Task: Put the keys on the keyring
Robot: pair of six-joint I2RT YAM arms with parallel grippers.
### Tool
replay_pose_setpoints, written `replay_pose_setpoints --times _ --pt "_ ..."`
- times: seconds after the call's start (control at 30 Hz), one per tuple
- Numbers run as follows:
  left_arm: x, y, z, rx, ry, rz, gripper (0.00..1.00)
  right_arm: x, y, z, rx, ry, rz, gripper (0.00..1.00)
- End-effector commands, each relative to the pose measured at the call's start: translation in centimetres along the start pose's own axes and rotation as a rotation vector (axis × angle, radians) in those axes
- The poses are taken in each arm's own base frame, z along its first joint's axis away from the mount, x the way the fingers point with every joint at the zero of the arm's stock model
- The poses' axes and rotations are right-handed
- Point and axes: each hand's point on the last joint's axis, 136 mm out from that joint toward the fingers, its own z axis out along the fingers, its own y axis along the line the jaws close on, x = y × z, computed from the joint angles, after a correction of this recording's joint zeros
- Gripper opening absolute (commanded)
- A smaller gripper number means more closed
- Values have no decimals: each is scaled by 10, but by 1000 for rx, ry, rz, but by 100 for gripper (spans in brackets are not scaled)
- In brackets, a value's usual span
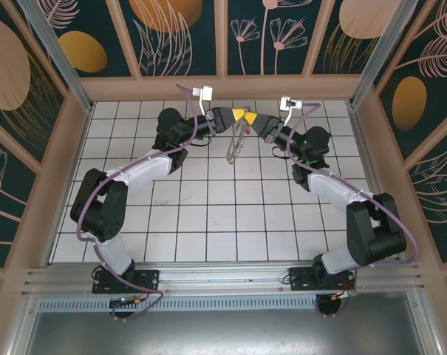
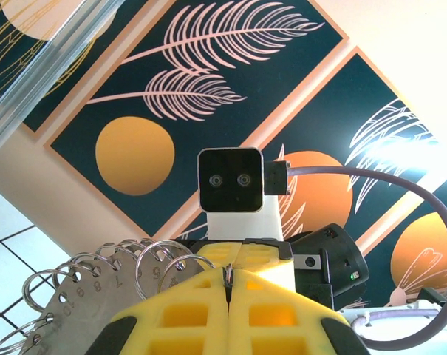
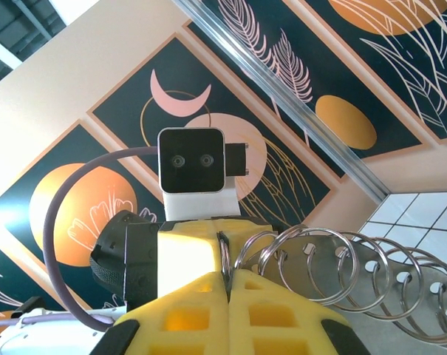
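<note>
At the back middle of the table my left gripper (image 1: 238, 116) and right gripper (image 1: 258, 122) meet tip to tip in the air. In the left wrist view the left gripper (image 2: 229, 282) has its yellow fingers (image 2: 186, 310) pressed shut on a thin wire keyring (image 2: 230, 275). The right gripper (image 3: 225, 272) is likewise shut on the same keyring (image 3: 224, 248). A flat metal plate with numbered holes (image 2: 90, 303) carries several split rings (image 3: 334, 270) and hangs as a bunch (image 1: 236, 146) below the grippers. I cannot make out separate keys in that bunch.
White tiled tabletop (image 1: 208, 214) lies below, walled by panels with leaf and circle patterns (image 1: 179, 37). An aluminium post (image 1: 57, 52) stands at the back left corner. Each wrist view faces the other arm's camera block (image 2: 230, 180) (image 3: 192, 161).
</note>
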Motion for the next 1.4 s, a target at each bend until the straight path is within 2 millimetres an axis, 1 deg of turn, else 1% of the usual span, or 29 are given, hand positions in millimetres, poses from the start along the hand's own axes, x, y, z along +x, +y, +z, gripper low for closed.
replay_pose_setpoints --times 0.0,0.13,0.23,0.33,0.47,0.57,0.63,0.73,0.8,0.9,0.97,1.03,1.27,1.37 --pt "-7 -20 7 49 3 79 7 -10 14 0 -40 -1 -80 0" --pt "-10 -19 7 26 4 101 24 -12 10 -5 -25 5 -92 0" --pt "-12 -20 8 13 9 121 33 -13 7 -10 -9 11 -104 0" --pt "-15 -20 8 0 15 146 38 -15 4 -15 4 21 -109 0" --pt "-17 -13 7 -31 47 170 41 -12 3 -19 4 56 -126 0" --pt "-15 -3 5 -74 97 191 43 -8 6 -21 -6 97 -153 0" --pt "-10 4 4 -92 154 214 44 -5 8 -20 -13 136 -173 0" --pt "-3 12 3 -109 234 234 43 1 11 -19 -21 204 -210 0" --pt "4 12 2 -88 287 240 42 5 12 -19 -29 242 -233 0" --pt "12 7 0 -47 346 248 34 7 14 -18 -33 268 -255 0" --pt "15 4 -1 -31 366 258 32 7 15 -19 -35 272 -258 0" --pt "17 4 -2 -31 377 261 32 8 14 -19 -38 277 -255 0" --pt "26 16 -4 -51 392 224 36 8 16 -19 -46 272 -257 0" --pt "26 18 -3 -47 390 216 36 7 17 -19 -46 270 -257 0"
